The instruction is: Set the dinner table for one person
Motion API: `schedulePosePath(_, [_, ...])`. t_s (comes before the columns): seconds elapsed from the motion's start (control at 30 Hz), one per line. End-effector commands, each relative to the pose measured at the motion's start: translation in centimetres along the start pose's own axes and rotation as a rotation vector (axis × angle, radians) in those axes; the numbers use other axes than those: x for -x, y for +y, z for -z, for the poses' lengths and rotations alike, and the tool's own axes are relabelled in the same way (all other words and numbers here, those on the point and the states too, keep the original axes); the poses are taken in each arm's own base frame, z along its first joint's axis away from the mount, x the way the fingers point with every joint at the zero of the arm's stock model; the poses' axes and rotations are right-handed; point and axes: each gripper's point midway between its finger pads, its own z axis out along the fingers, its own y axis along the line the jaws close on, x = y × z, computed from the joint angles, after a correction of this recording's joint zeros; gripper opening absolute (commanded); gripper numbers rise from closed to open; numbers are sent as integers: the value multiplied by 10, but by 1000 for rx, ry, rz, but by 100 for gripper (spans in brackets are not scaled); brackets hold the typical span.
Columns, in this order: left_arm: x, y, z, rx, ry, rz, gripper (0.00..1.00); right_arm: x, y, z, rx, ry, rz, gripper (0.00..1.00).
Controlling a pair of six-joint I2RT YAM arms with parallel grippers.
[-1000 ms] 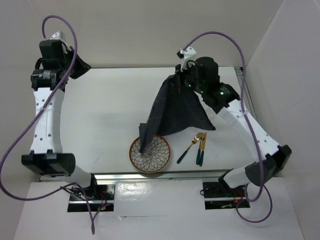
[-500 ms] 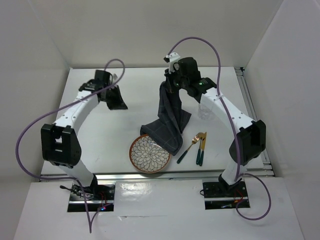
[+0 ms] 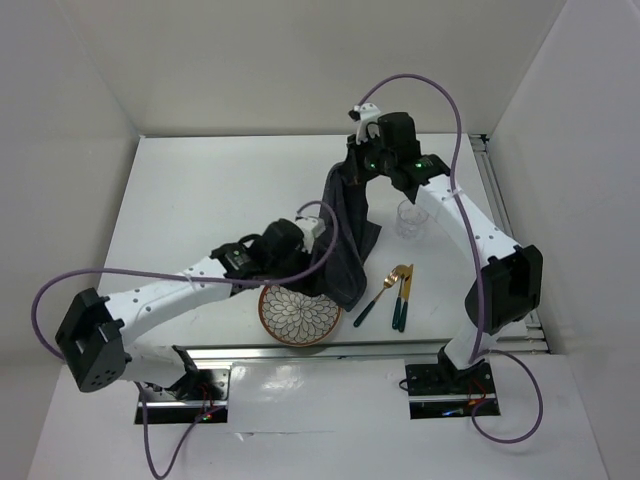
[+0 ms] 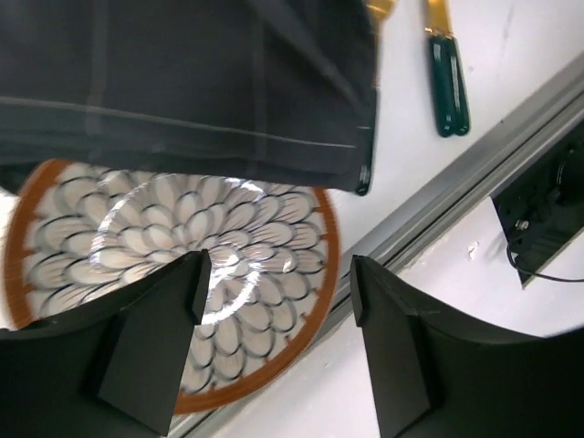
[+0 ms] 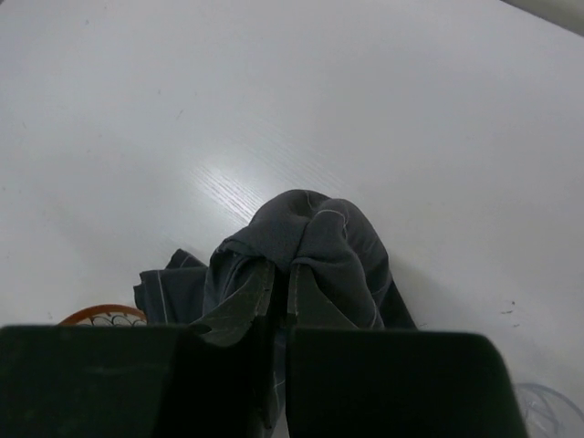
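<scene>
My right gripper (image 5: 281, 287) is shut on the bunched top of the dark grey grid-lined cloth mat (image 5: 319, 242). It holds the mat up over the white dinner table (image 3: 200, 200), and the mat (image 3: 345, 240) hangs down onto the far edge of the patterned plate (image 3: 300, 318). My left gripper (image 4: 278, 283) is open above the plate (image 4: 182, 265), with nothing between its fingers (image 4: 155, 347). The mat's lower hem (image 4: 201, 100) lies just beyond it. In the top view the left gripper (image 3: 303, 258) is next to the mat's lower left side.
A fork (image 3: 375, 298) and a knife (image 3: 402, 298), gold with green handles, lie right of the plate. A clear glass (image 3: 410, 218) stands behind them, under the right arm. The metal rail (image 4: 474, 155) marks the table's near edge, close to the plate.
The left arm has swung from the far left of the table to the plate and its gripper has opened. The right gripper has kept the mat raised, coming down a little.
</scene>
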Motion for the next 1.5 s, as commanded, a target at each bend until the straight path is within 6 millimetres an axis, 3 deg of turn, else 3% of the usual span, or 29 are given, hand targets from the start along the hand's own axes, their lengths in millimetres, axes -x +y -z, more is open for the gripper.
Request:
schedulePosePath(0.0, [15,-9,-17,88,-130,-110,80,18,7,22,75,-62,-56,0])
schedulePosePath(0.07, [12,-27,-24,93,-135,-181,82,14,5,24,87,-43,-79,0])
schedulePosePath(0.23, [16,-47,-45,170,-155,-300,87,12,4,26,100,-35,-97,0])
schedulePosePath(0.27, [8,-48,-55,188,-133,-350,89,10,4,26,100,-26,-101,0])
schedulePosePath(0.33, [16,-51,-59,241,-149,-394,91,10,6,26,109,-26,-100,0])
schedulePosePath(0.57, [5,-65,-86,285,-116,-562,94,8,-2,28,92,-21,-111,0])
schedulePosePath(0.8, [-4,-69,-99,291,-80,-699,94,6,-1,29,101,-12,-115,0])
schedulePosePath(1.0, [-14,-54,-115,353,-29,-743,94,8,-3,29,103,-22,-115,0])
schedulePosePath(1.27, [-21,-42,-124,426,0,-783,89,5,-4,26,102,-13,-119,0])
schedulePosePath(1.47, [-19,-37,-123,470,-4,-763,78,5,-4,26,102,-13,-119,0])
